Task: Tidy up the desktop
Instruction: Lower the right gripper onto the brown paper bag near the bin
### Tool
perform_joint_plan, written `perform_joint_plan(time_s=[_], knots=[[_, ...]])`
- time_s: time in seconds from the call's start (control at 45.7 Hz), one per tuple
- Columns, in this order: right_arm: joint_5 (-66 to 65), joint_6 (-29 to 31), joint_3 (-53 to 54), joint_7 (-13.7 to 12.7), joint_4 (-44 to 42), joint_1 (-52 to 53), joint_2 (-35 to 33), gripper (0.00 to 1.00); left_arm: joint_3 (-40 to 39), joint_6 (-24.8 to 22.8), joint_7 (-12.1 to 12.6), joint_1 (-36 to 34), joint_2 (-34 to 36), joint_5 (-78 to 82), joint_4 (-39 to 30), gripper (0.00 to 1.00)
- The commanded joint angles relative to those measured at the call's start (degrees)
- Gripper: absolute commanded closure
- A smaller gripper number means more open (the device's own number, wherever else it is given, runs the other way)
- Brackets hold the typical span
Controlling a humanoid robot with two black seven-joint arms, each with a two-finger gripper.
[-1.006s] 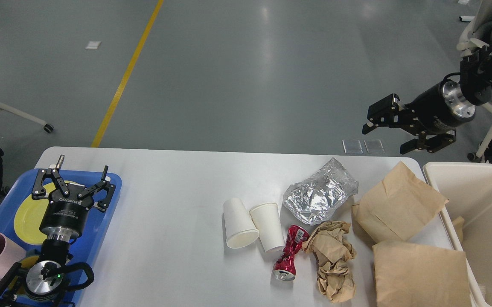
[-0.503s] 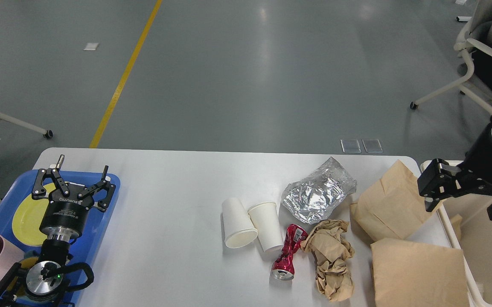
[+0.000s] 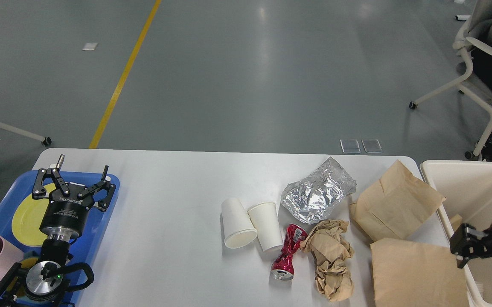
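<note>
Head view shows the counter (image 3: 177,238) filling the lower frame, its far edge toward the grey floor. Litter sits on its right half: 2 white paper cups (image 3: 252,226) lying side by side, a crushed red can (image 3: 287,253), a foil bag (image 3: 319,196), a crumpled brown paper (image 3: 332,260) and 2 flat brown bags (image 3: 393,204).

My left hand (image 3: 73,189) hovers over the blue tray (image 3: 105,213) at the counter's left end, fingers spread wide, holding nothing. My right hand (image 3: 467,249) sits low at the right edge, over the cream bin (image 3: 463,179); whether its fingers are spread cannot be told from this angle, and nothing visible is held.

Judged step: between picks, with 7 litter items not yet cleared. The next move calls for the right hand to reach left to the nearest flat bag (image 3: 416,273), which overhangs close to the bin wall.

Clearance: the counter centre is bare and offers open travel. The bin rim stands just beside the bags, so low sweeps risk striking it.
</note>
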Motion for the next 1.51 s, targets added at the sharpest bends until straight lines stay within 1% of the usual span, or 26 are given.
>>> perform_joint_plan(time_s=[0.0, 0.066, 0.131, 0.175, 0.219, 0.328, 0.394, 0.656, 0.788, 1.028, 1.181, 1.225, 1.291, 1.444, 1.488], knots=[[-4.79, -8.56, 4.80, 3.46, -3.21, -13.69, -0.22, 0.10, 0.00, 0.02, -0.04, 0.02, 0.00, 0.06, -0.09, 0.04], [-5.33, -11.82, 5.86, 6.88, -6.02, -18.80, 0.05, 0.10, 0.00, 0.02, 0.05, 0.02, 0.00, -0.02, -0.01, 0.04], [-5.24, -13.58, 6.21, 10.22, -9.45, -22.67, 0.22, 0.10, 0.00, 0.02, -0.04, 0.02, 0.00, 0.06, -0.01, 0.04], [-5.15, -14.99, 6.21, 11.64, -11.30, -24.78, 0.22, 0.10, 0.00, 0.02, 0.05, 0.02, 0.00, -0.02, -0.01, 0.04], [-5.15, -16.74, 6.21, 12.26, -12.79, -26.80, 0.57, 0.10, 0.00, 0.02, -0.04, 0.02, 0.00, -0.02, -0.01, 0.04], [-5.15, -20.97, 6.38, 12.34, -14.82, -31.73, 2.68, 0.09, 0.00, 0.02, 0.05, 0.02, 0.00, -0.02, -0.01, 0.04], [-5.15, -21.67, 6.82, 12.35, -15.09, -32.79, 2.86, 0.09, 0.00, 0.02, 0.05, 0.02, 0.00, -0.02, -0.01, 0.04], [-4.45, -21.67, 13.59, 12.17, -14.65, -35.42, 3.91, 0.10, -0.09, 0.02, 0.05, 0.02, 0.00, -0.02, -0.01, 0.04], [-4.10, -21.50, 13.68, 12.26, -14.47, -34.02, 2.60, 0.10, -0.09, 0.02, 0.05, 0.02, 0.00, -0.02, -0.01, 0.04], [-3.57, -20.97, 13.77, 12.17, -13.24, -31.82, 2.25, 0.09, 0.00, 0.02, 0.05, 0.02, 0.00, -0.02, -0.01, 0.04], [-3.31, -21.76, 14.03, 12.17, -13.15, -33.31, 3.21, 0.10, -0.09, 0.02, -0.04, 0.02, 0.00, -0.02, -0.01, 0.04], [-3.31, -21.94, 14.12, 12.17, -13.24, -33.93, 3.21, 0.13, 0.00, 0.02, 0.05, 0.02, 0.00, 0.07, -0.01, 0.04], [-3.31, -21.94, 14.21, 11.82, -13.33, -34.37, 3.39, 0.23, -0.09, 0.02, 0.05, 0.02, 0.00, -0.02, -0.01, 0.04], [-3.39, -22.90, 14.21, 11.55, -14.38, -36.91, 5.67, 0.39, -0.09, 0.02, 0.05, 0.02, 0.00, 0.07, -0.01, 0.04], [-3.39, -23.52, 14.21, 11.55, -14.56, -37.53, 6.11, 0.47, 0.00, 0.02, 0.05, 0.02, 0.00, 0.06, -0.01, 0.04]])
